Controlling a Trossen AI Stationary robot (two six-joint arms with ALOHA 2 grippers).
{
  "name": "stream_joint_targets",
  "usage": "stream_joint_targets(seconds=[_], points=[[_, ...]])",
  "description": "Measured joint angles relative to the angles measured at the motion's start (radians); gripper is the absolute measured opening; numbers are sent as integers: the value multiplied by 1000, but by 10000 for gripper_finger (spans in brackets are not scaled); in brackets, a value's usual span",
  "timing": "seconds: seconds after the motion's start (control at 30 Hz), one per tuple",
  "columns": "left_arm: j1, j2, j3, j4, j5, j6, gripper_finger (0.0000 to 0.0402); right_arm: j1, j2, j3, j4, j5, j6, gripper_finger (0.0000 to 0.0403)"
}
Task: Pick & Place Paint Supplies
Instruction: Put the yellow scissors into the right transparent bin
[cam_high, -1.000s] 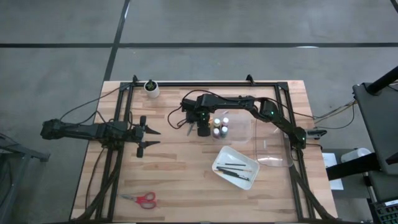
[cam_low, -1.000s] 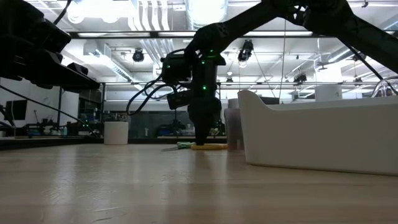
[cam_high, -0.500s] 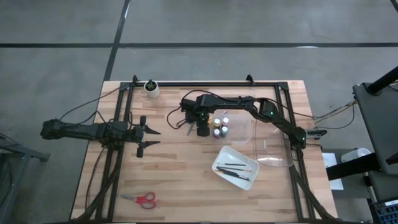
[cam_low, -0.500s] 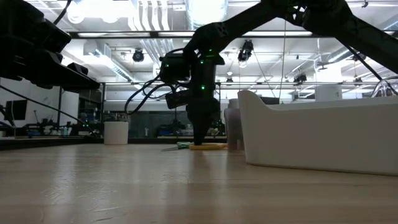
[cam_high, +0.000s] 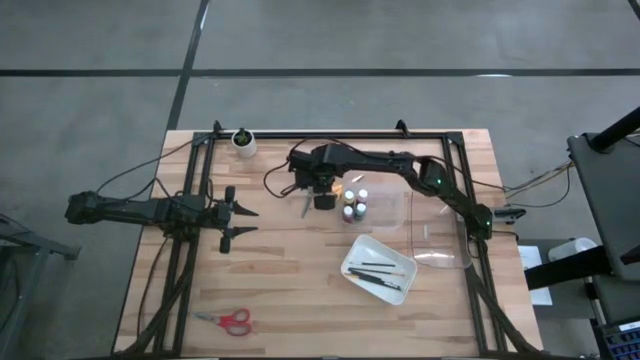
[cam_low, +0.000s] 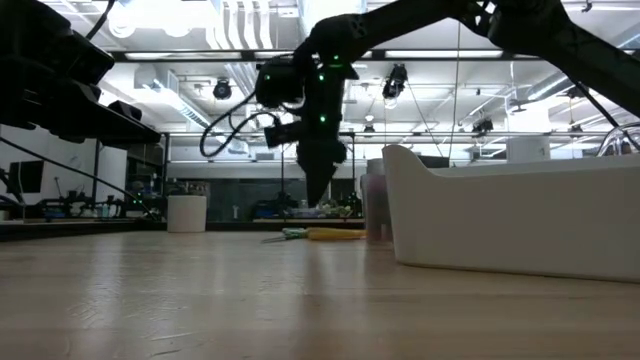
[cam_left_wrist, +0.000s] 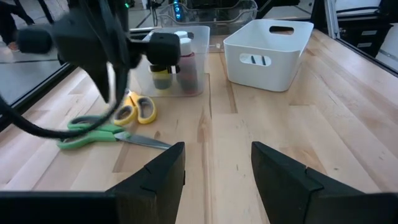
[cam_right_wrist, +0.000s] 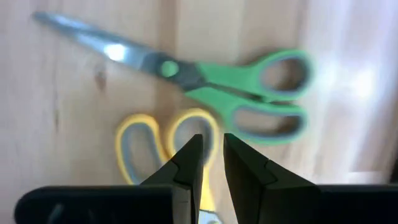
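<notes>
Landmark: the clear tub (cam_high: 372, 203) near the middle of the worktop (cam_high: 300, 290); every place below is told from it.
Step in hand: going for a pair of scissors; judged from how things lie, no pair is lifted yet.
Right gripper (cam_right_wrist: 211, 163): hangs above the worktop just beside the tub's left wall, over the two pairs lying there. Its jaws stand almost together with a narrow slit between them, and nothing is caught in it.
Yellow scissors (cam_right_wrist: 166, 146): flat on the boards directly under the right jaws, handle loops beneath the tips.
Green scissors (cam_right_wrist: 224, 84): flat beside the yellow pair, on the side away from the tub, blades closed; the low view shows both pairs resting on the wood below the gripper.
Paint bottles (cam_high: 355, 205): standing together inside the tub at its left end.
Brushes (cam_high: 380, 272): lying in the white tray (cam_high: 352, 262), just in front of the tub.
Red scissors (cam_high: 232, 320): well apart from the tub, near the worktop's front-left corner.
Left gripper (cam_left_wrist: 217, 171): waiting far to the tub's left, jaws parted and empty.
Next move: likely to shut the right jaws first, spread them again, drop squarely over one yellow loop, then pinch it before lifting.
</notes>
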Motion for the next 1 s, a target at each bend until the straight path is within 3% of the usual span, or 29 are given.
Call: stream_joint_targets(seconds=[0.4, 1.0], points=[[0, 0, 0, 0, 0, 0, 187, 2, -6, 50, -51, 5, 63, 13], [0, 0, 0, 0, 0, 0, 187, 1, -6, -3, -63, -76, 110, 17]])
